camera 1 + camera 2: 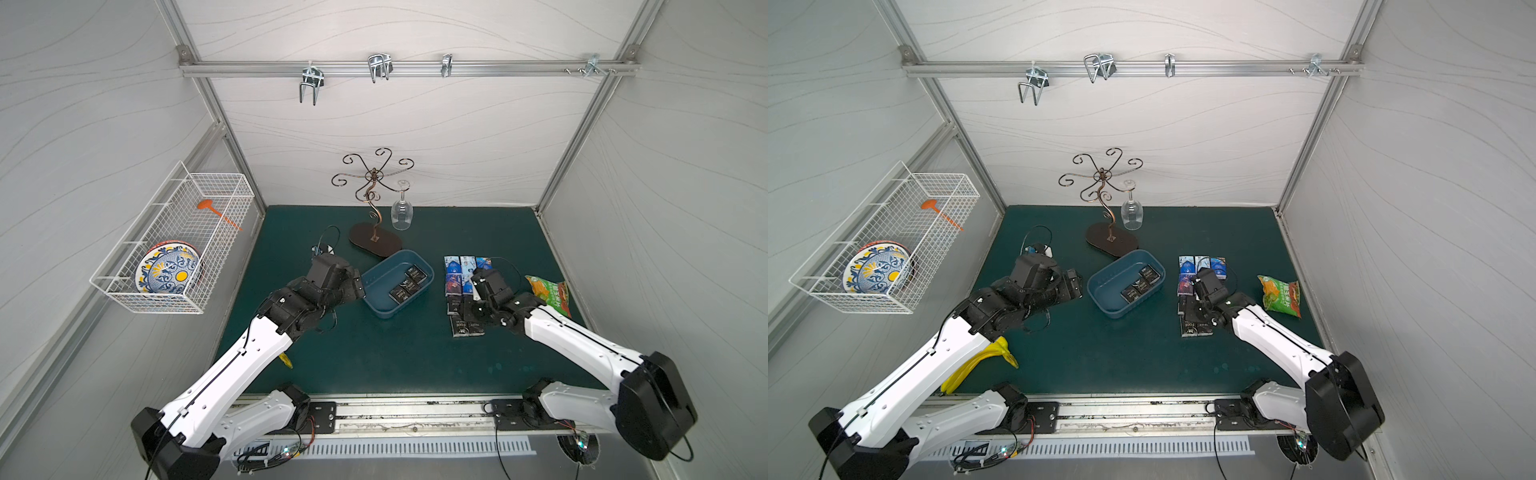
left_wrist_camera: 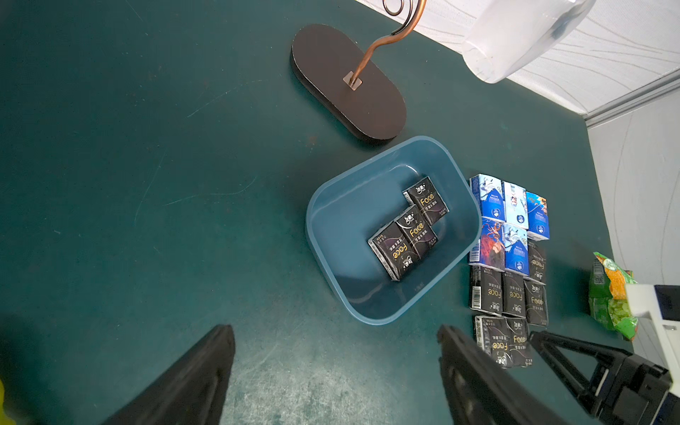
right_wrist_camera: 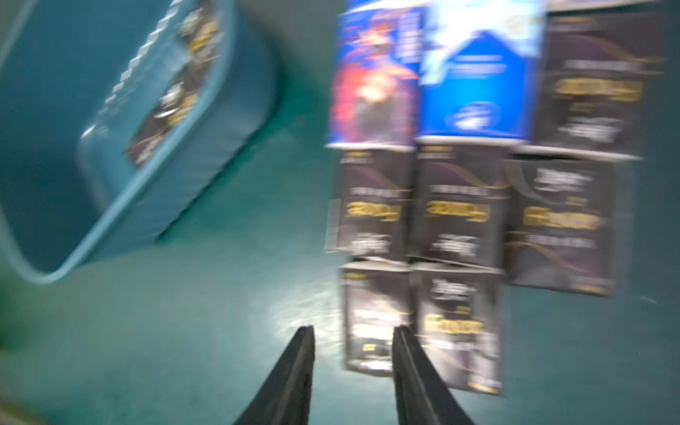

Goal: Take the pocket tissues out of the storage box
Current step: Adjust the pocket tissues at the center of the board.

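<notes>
Inside the box, by its 3 o'clock wall, three black packs lie in a row running about 7 to 1 o'clock. My left gripper, spread wide and empty, sits just off the box's 9 o'clock rim: the nearer one, I judge. My right gripper, jaws slightly parted on nothing, hovers over the removed packs at 3 o'clock.

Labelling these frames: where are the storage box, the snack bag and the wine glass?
storage box (image 2: 347, 235), left wrist view, bare floor inside.
snack bag (image 1: 549, 293), in a top view, its middle.
wine glass (image 1: 402, 214), in a top view, its bowl.
</notes>
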Robot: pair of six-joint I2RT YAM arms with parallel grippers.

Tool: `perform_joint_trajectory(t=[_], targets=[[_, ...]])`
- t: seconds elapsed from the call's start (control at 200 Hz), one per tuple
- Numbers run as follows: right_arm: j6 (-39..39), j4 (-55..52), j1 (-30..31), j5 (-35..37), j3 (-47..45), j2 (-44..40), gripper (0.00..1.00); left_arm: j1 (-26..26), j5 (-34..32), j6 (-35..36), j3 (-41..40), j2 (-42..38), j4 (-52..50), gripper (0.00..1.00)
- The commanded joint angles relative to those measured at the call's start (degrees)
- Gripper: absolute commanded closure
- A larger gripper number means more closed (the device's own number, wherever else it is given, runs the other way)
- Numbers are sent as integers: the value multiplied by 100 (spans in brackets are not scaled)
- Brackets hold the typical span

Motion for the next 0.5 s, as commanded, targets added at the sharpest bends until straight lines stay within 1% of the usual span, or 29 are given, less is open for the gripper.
perform_joint_trajectory(t=[0.0,0.11,0.49], targets=[[-179,-380,-421,-35,-384,-159,58,-44,-37,-37,202,-1,182,10],[-206,-232,-623,-135,-624,-123,57,-82,-38,-46,215,36,200,10],[-222,-58,-636,-262,-683,55,56,-153,-135,-46,246,28,161,10]])
